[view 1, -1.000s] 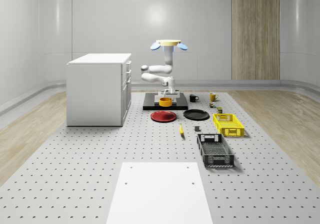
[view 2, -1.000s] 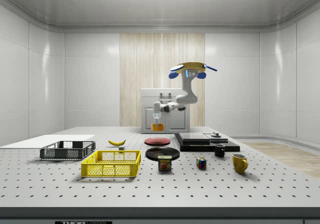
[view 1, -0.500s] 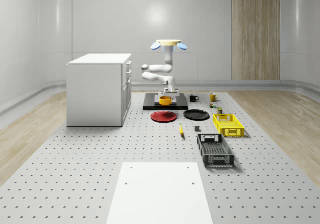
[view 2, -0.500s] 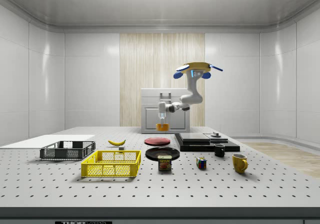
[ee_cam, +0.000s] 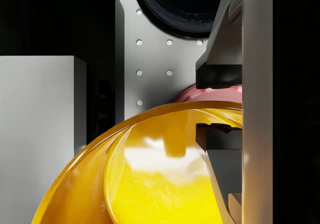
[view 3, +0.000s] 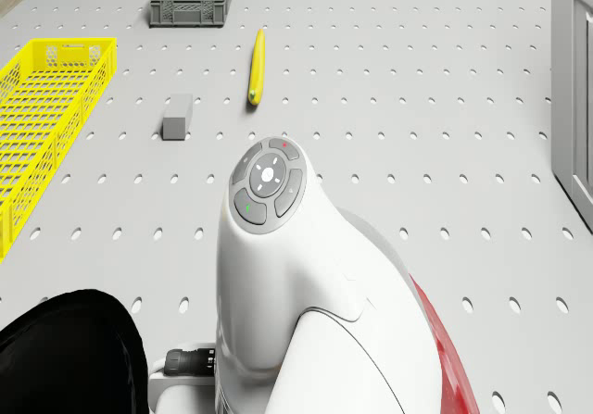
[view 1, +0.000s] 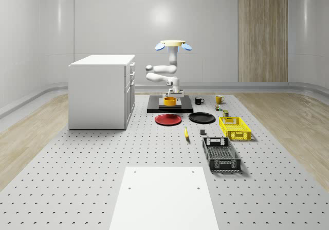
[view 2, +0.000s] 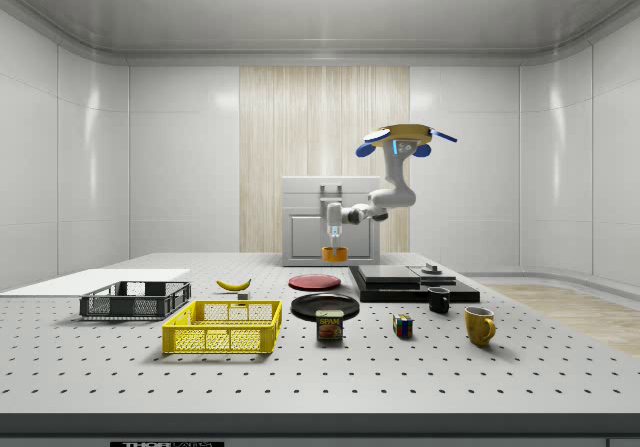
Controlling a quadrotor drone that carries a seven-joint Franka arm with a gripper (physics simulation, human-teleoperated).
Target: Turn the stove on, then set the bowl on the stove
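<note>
The orange bowl hangs in the air, pinched by its rim in the hand, just short of the near edge of the black stove on the side view's left; in the whole-scene view the bowl sits in front of the stove slab, above the perforated worktop. In the wrist view one finger reaches inside the yellow-orange bowl wall and the other sits outside it, so the hand is clamped on the rim. Below it lie the red plate and the black plate. The drone hovers above the stove's near end, with the arm folded down and out towards the side view's left, the wrist pointing straight down. The risk I judge here is the thin one-sided rim grip: a jolt or tilt in carrying could let the bowl swing or slip, dropping it onto the red plate rather than the burner. Setting it down too near the stove's edge could leave it overhanging, and lowering it early could knock the bowl's base against the stove's rim. Whether the stove is switched on cannot be told from here
</note>
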